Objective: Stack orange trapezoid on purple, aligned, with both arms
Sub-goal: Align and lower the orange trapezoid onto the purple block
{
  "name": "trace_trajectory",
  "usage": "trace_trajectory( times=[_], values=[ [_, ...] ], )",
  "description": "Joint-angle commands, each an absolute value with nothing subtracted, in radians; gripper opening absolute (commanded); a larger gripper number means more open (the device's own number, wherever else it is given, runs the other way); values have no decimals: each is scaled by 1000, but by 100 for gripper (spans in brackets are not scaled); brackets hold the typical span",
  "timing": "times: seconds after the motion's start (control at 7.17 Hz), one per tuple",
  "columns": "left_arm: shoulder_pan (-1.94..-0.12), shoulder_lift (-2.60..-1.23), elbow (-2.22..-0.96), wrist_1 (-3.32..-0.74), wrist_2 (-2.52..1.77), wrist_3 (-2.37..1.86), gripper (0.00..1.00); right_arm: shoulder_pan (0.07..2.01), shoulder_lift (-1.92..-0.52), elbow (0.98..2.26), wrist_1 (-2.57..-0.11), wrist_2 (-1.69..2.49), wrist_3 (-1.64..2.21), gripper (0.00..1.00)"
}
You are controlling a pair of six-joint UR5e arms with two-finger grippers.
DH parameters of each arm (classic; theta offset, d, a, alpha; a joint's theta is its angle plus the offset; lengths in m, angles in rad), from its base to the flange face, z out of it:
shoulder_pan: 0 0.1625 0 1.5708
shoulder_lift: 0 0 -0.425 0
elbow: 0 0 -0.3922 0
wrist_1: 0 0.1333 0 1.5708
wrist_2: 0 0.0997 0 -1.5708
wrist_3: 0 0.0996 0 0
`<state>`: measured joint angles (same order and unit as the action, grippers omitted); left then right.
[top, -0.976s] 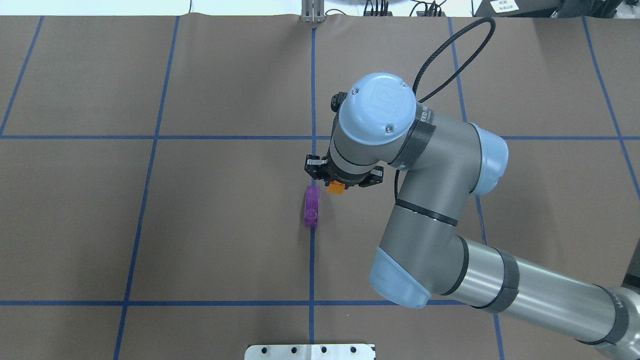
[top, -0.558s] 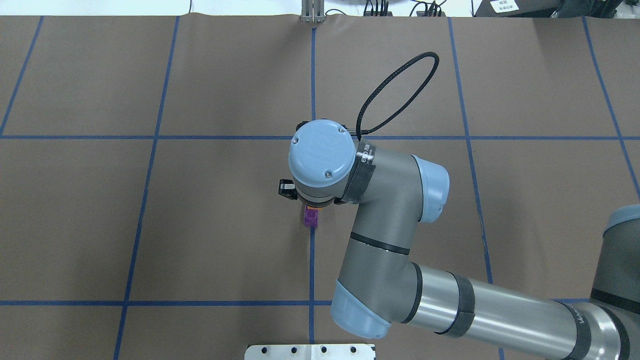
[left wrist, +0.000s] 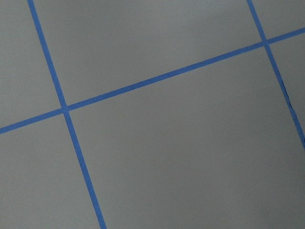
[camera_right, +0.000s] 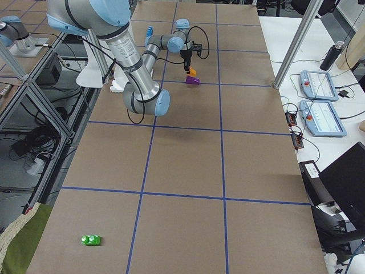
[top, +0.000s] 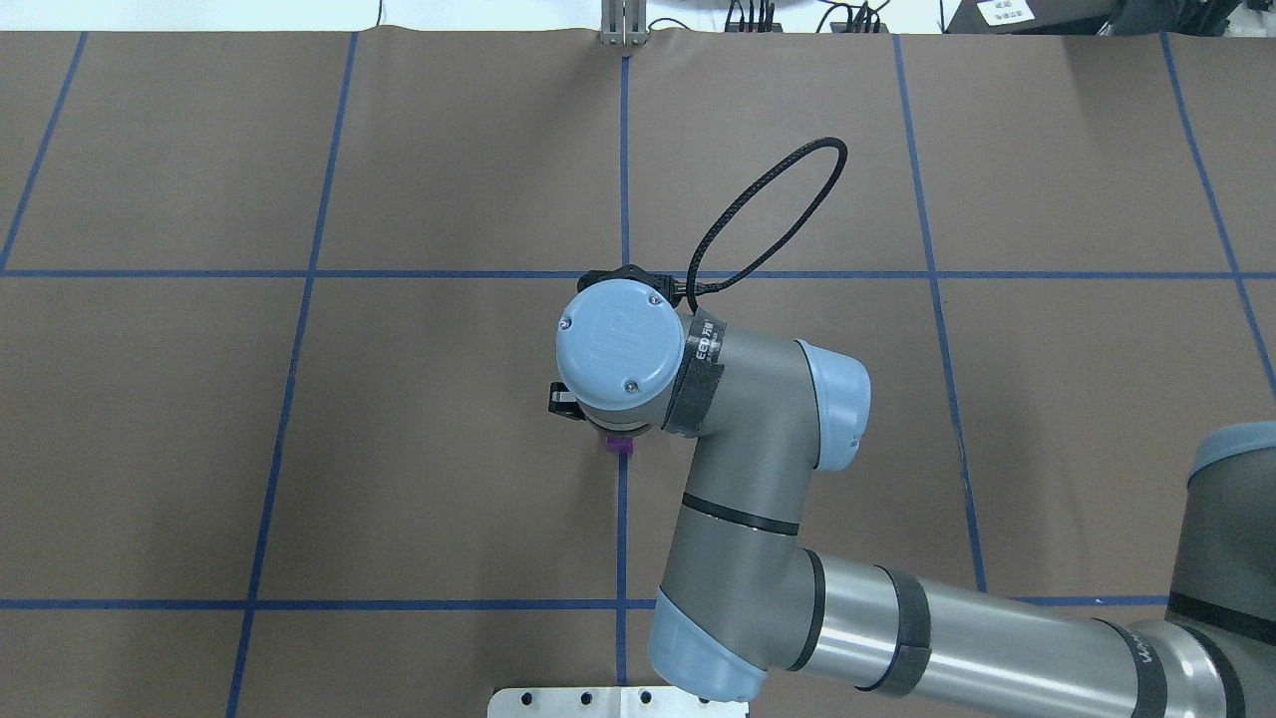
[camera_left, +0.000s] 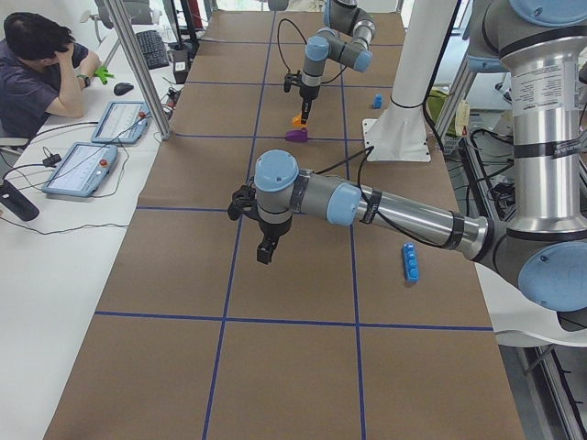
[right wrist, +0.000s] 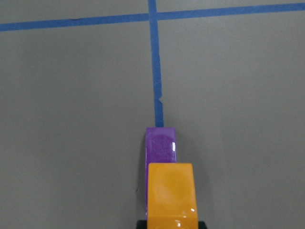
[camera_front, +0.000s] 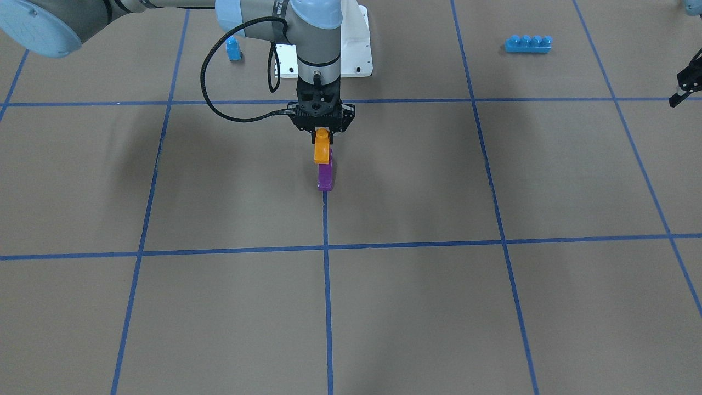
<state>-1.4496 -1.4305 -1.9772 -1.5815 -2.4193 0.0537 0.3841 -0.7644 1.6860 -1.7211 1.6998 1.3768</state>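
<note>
My right gripper is shut on the orange trapezoid and holds it just over the robot-side end of the purple block, which lies on the central blue tape line. I cannot tell whether they touch. In the right wrist view the orange trapezoid covers the near part of the purple block. In the overhead view the wrist hides the orange one, and only a sliver of the purple block shows. My left gripper hangs at the view's edge, far from both blocks; I cannot tell whether it is open or shut.
A small blue single-stud block and a long blue brick lie near the white base plate. A green toy lies far down the table. An operator sits at the side desk.
My right arm has moved left and toward the robot with the orange trapezoid, from beside the purple block's far end to over it. The purple block has not moved.
</note>
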Motion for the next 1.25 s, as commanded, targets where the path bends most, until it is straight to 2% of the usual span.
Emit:
trace_trajectory(
  times=[0.0,1.12],
  values=[
    [-1450,-1431,-1977,-1582,-2418,54,100,379,-765,1680,-1721,1698,1374,0],
    [-1448,-1431,-1971,-1583,-2418,54,100,374,-738,1634,-1718,1683,1362,0]
  ],
)
